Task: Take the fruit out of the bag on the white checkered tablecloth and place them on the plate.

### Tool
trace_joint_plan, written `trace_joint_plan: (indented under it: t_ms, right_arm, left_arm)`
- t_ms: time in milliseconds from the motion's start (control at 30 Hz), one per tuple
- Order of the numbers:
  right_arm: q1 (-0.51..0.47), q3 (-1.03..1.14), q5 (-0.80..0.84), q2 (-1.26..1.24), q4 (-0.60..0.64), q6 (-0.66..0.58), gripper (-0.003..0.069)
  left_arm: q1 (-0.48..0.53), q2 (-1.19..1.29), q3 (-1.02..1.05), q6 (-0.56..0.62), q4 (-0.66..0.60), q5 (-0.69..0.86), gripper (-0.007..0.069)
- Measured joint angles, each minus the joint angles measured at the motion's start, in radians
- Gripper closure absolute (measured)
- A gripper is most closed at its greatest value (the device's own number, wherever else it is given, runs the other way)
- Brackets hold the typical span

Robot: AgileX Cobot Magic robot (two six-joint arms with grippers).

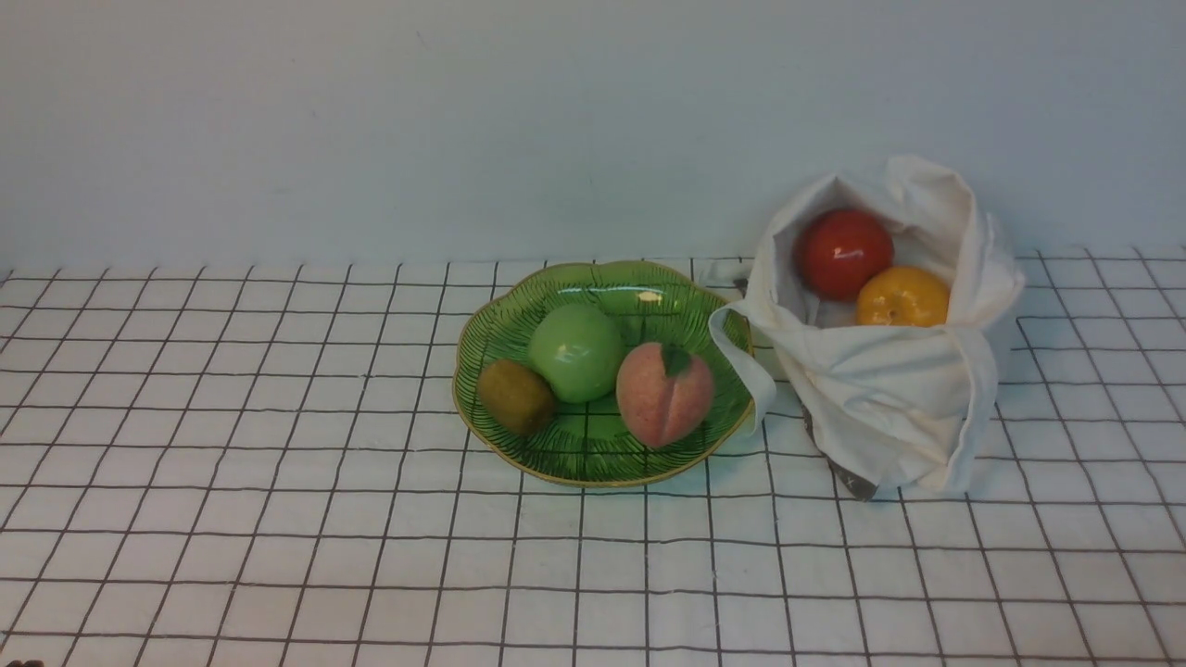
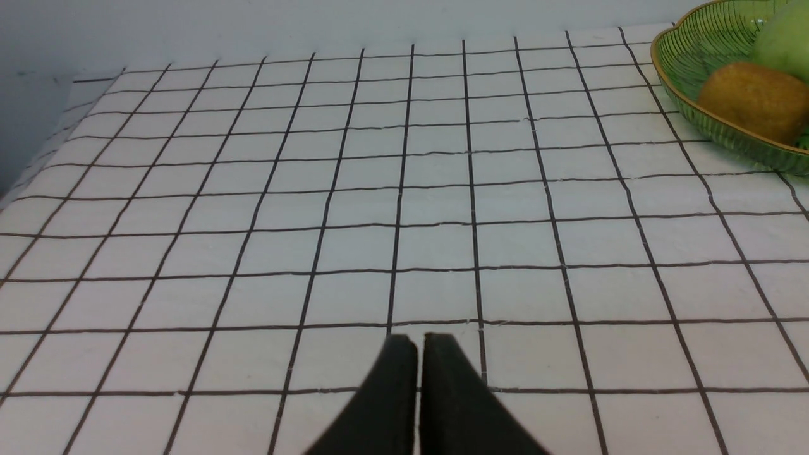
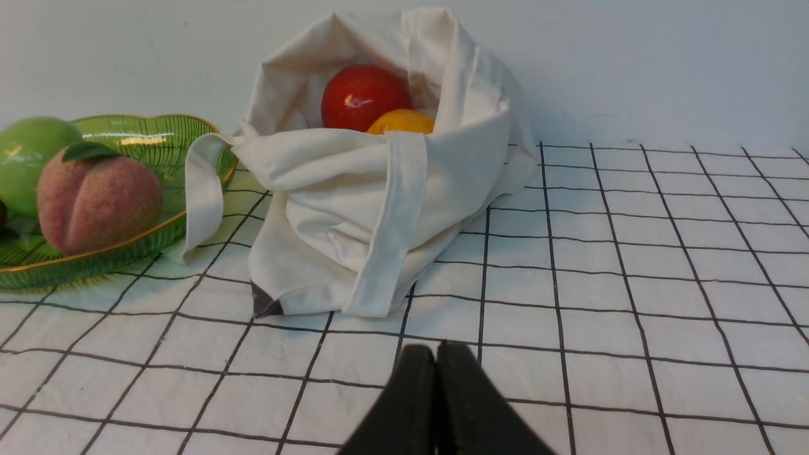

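From the front view, neither arm shows; the bag (image 1: pixel 880 371) sits slumped on the white checkered tablecloth (image 1: pixel 278 463) just to the right of the plate (image 1: pixel 686 287), one strap (image 1: pixel 741 357) draped over the plate's rim; a red fruit (image 1: pixel 844 253) and an orange fruit (image 1: pixel 902 296) lie touching in its open mouth, while a kiwi (image 1: pixel 515 396), a green apple (image 1: pixel 575 352) and a peach (image 1: pixel 663 393) already rest on the plate; I judge the soft cloth may sag or drag along when a fruit is lifted, and the strap on the rim could tug the plate or block a landing spot; the crowded plate may let a round fruit roll off.

Over at the left wrist view, the left gripper (image 2: pixel 420 341) hovers above bare tabletop with its jaws closed on nothing; the plate's rim (image 2: pixel 708 126) and the kiwi (image 2: pixel 752 101) lie well apart from it.

Seen by the right wrist view, the right gripper (image 3: pixel 436 351) has its jaws pressed together and empty, near the bag (image 3: pixel 354 208); the orange fruit partly hides the red one, so a grab at either might knock the other deeper; the glossy red skin looks slippery.

No brand, label or writing is readable in any view.
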Motion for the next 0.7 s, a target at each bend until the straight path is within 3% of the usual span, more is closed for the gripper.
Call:
trace_joint_plan:
  t_ms: [700]
  right_arm:
    - [-0.079,0.0,0.0,0.0,0.0,0.001,0.0673]
  left_arm:
    - [0.0,0.0,0.0,0.0,0.0,0.0,0.0632]
